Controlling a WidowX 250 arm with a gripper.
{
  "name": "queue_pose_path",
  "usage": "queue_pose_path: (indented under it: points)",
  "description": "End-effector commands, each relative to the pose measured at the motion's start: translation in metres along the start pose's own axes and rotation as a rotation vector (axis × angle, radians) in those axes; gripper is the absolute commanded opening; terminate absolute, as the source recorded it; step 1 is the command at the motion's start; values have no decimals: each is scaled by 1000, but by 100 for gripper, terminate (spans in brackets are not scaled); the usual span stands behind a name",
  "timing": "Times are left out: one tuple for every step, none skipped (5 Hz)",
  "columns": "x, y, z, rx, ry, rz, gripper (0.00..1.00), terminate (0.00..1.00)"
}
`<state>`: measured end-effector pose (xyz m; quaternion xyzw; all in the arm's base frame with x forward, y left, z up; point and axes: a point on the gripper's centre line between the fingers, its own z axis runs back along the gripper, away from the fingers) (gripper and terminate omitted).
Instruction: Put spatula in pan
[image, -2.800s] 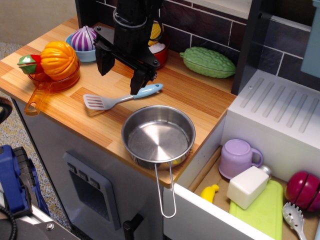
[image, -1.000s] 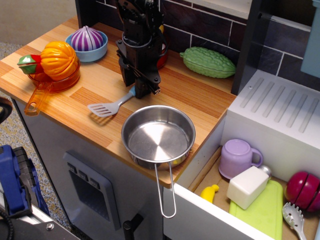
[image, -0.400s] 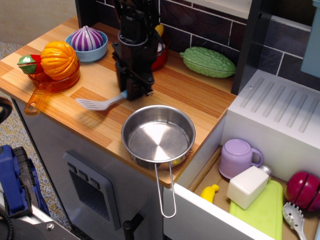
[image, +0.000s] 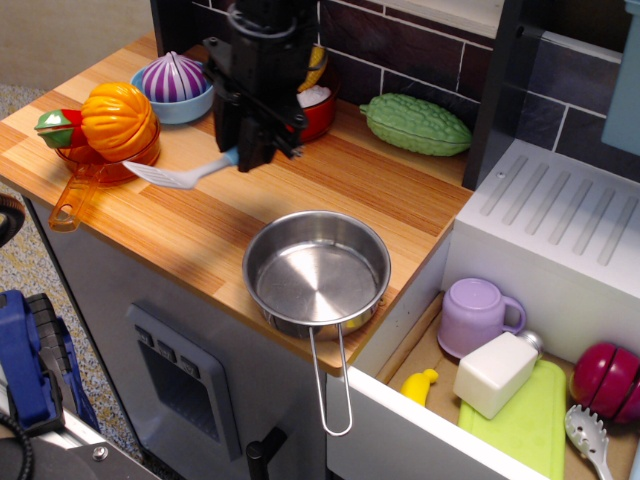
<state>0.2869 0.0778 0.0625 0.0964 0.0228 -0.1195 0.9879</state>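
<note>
In the only view, the claw (image: 243, 150) is gripping the spatula (image: 175, 174) by its light blue handle, holding it clear above the wooden worktop (image: 400, 205) with the slotted blade pointing left toward the orange plastic pan (image: 95, 172). The steel pan (image: 316, 272) is sitting empty near the worktop's front edge, well apart from the spatula, its wire handle overhanging the edge.

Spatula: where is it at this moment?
The spatula is in the hand, gripped by its handle over the left part of the counter, blade pointing left toward the orange pan, up-left of the empty steel pan.
</note>
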Motion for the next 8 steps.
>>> queue_pose_path:
  points:
    - [-4,-23,25,-18,-45,87,0,0]
    - [5,-41,28,-46,-47,110,0,0]
    - [8,-56,31,-63,-46,145,0,0]
    - [10,-69,30,-69,-56,157,0,0]
    - [12,-74,24,-101,-54,203,100,0]
    - [13,-74,21,-108,-52,241,100,0]
    - [13,-74,21,-108,-52,241,100,0]
    - [13,-74,21,-108,-52,241,100,100]
